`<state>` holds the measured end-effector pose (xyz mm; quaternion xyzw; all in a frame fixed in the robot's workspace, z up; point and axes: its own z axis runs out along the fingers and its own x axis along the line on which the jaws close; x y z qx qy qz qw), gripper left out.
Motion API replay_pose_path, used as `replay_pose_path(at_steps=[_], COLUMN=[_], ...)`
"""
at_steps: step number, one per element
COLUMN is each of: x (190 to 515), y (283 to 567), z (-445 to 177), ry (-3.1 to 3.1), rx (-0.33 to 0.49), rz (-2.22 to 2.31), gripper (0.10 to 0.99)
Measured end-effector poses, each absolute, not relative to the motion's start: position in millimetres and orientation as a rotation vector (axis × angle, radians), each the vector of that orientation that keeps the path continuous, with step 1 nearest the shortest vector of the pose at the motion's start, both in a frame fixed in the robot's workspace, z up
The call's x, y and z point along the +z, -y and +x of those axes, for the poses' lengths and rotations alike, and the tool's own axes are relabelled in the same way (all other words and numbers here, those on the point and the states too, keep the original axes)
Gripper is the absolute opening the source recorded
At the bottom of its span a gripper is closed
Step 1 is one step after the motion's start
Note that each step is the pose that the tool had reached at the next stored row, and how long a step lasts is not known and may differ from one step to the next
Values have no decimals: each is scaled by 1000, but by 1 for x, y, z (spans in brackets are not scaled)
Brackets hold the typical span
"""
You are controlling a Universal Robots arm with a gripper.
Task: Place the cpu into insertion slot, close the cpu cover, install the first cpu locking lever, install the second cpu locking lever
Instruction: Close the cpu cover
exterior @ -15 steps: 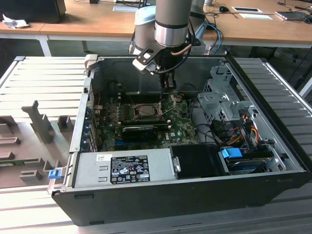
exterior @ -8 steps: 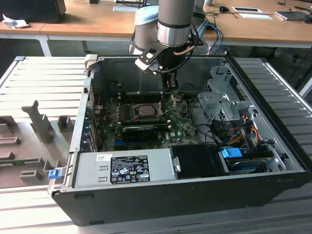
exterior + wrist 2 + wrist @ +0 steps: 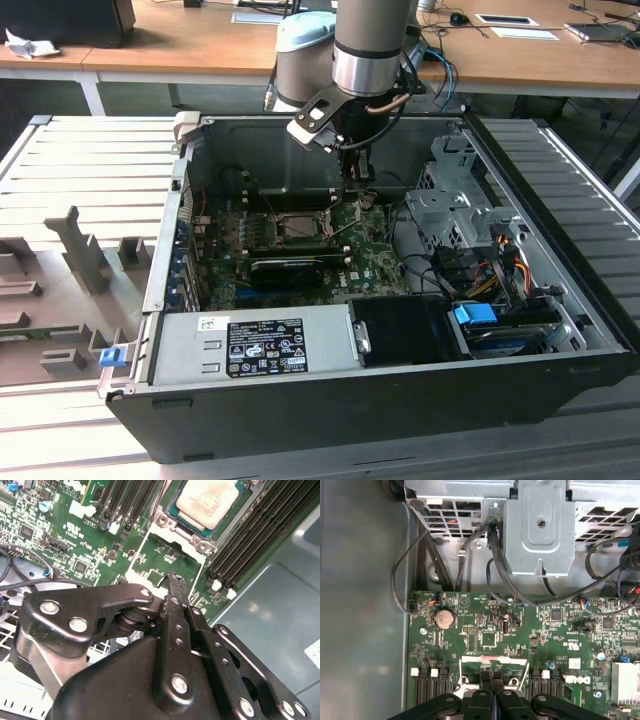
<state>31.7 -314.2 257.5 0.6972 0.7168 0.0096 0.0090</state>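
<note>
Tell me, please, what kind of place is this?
Probably a robotics lab or test workshop: a robot arm reaches into an open computer case set on a ribbed metal bench, with wooden office desks behind.

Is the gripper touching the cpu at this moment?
Apart. In the second wrist view, green board and the cpu cover lie between the gripper and the cpu.

The cpu (image 3: 207, 502), a pale beige-silver square, sits flat in the slot (image 3: 165, 519), face up and uncovered. The slot's dark rim and metal frame ring it. The cover (image 3: 176, 534), a thin grey windowed frame, is swung open just beside the slot.
</note>
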Motion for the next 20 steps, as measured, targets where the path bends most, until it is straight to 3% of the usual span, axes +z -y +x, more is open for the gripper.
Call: replay_pose_path(at_steps=[20], x=[245], y=[314], z=[59], ry=[-2244], rx=[25], rz=[2176], gripper=[106])
